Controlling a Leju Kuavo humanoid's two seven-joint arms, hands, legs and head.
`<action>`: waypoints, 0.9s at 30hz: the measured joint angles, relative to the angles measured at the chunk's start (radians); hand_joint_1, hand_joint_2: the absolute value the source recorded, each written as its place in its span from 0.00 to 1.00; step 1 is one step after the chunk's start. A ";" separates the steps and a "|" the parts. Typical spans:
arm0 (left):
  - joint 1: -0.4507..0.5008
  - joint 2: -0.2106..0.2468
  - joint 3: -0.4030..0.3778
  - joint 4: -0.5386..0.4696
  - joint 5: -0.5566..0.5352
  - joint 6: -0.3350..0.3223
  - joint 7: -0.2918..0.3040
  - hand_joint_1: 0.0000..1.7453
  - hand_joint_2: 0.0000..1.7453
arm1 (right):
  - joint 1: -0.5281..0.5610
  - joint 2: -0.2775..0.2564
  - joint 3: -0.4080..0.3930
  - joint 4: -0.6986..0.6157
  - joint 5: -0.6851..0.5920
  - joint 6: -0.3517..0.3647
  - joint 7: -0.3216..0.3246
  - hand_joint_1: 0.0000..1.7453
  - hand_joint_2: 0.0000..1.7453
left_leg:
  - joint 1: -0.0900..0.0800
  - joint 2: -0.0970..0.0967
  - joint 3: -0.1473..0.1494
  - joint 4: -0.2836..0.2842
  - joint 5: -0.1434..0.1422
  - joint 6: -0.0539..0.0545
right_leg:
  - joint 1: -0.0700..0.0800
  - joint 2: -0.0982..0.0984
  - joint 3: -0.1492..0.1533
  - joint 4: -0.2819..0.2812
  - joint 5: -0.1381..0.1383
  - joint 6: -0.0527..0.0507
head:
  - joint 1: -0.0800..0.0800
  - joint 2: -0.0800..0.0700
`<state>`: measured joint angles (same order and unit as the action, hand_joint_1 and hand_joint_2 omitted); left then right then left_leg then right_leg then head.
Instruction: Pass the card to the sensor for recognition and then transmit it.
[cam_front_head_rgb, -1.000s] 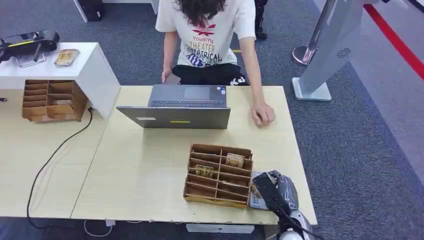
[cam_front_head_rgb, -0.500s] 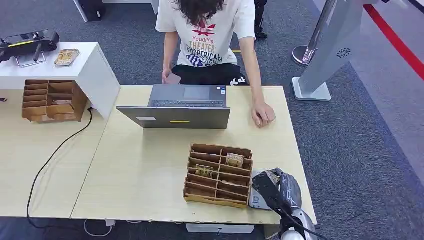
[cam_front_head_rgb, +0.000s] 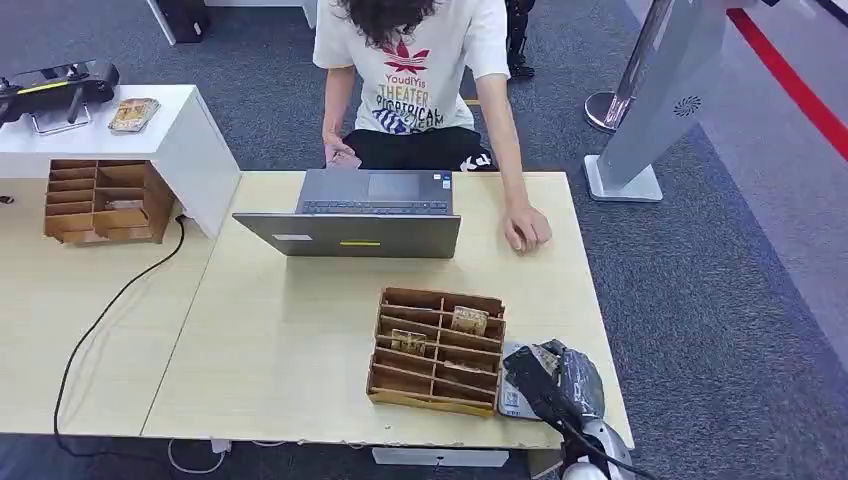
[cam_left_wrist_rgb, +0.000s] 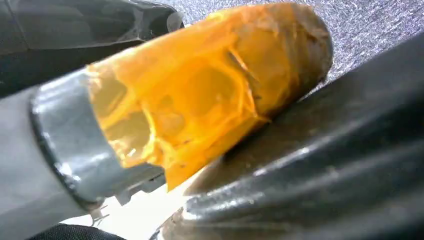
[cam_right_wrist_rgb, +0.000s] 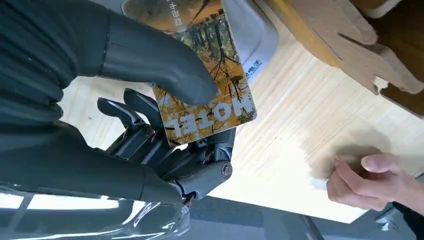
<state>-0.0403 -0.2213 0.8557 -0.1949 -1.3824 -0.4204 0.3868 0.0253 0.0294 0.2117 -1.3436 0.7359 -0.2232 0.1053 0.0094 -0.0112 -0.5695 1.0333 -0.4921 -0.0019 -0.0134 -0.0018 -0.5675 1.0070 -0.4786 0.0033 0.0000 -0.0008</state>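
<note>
Right hand (cam_right_wrist_rgb: 150, 125) pinches a hotel key card (cam_right_wrist_rgb: 205, 75), thumb on the printed face, darker fingers (cam_right_wrist_rgb: 165, 145) behind it. The word HOTEL shows on the card. The card is held flat over the white card reader (cam_right_wrist_rgb: 252, 37), which sits on the table (cam_front_head_rgb: 290, 340) just beside the wooden divided card box (cam_front_head_rgb: 437, 350), on the side away from the power cable (cam_front_head_rgb: 100, 320). Most likely the flat, close hold is there so the sensor can read the card; whether card and reader touch I cannot tell.

In the head view the right hand (cam_front_head_rgb: 552, 378) covers most of the reader (cam_front_head_rgb: 512, 400) at the table's near corner.

Two more cards (cam_front_head_rgb: 468, 320) stand in the box compartments, probably the stock for later rounds.

A person (cam_front_head_rgb: 415, 70) sits beyond the box behind an open laptop (cam_front_head_rgb: 365, 212), one hand (cam_front_head_rgb: 526, 228) resting on the table, likely waiting to receive the card after the read.

Left hand (cam_left_wrist_rgb: 190, 100): the left wrist view is a close blur of grey casing and orange tape, so I cannot tell how its fingers lie.
</note>
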 joint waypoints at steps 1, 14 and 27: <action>0.000 0.000 0.000 0.000 0.000 0.000 0.000 0.00 0.00 | 0.000 0.000 0.000 0.000 0.000 0.000 0.000 1.00 1.00 | 0.000 0.000 0.000 0.000 0.000 0.000 | 0.000 0.000 0.000 0.000 0.000 0.000 | 0.000 0.000; -0.001 0.000 0.001 0.000 -0.007 0.000 0.000 0.00 0.00 | 0.000 -0.002 0.000 0.020 0.016 -0.013 0.007 1.00 1.00 | 0.000 0.000 0.000 0.000 0.000 0.000 | 0.000 0.000 0.000 0.000 0.000 0.000 | 0.000 0.000; -0.002 0.000 0.001 0.000 -0.020 -0.002 0.000 0.00 0.00 | 0.033 -0.019 -0.005 0.006 0.018 -0.037 0.007 1.00 1.00 | 0.000 0.000 0.000 0.000 0.000 0.000 | 0.000 0.000 0.000 0.000 0.000 0.000 | 0.000 0.000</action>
<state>-0.0425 -0.2213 0.8564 -0.1949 -1.4023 -0.4227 0.3868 0.0580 0.0107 0.2064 -1.3375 0.7538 -0.2602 0.1122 0.0093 -0.0112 -0.5691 1.0333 -0.4922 -0.0019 -0.0134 -0.0017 -0.5674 1.0070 -0.4787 0.0034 0.0000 -0.0008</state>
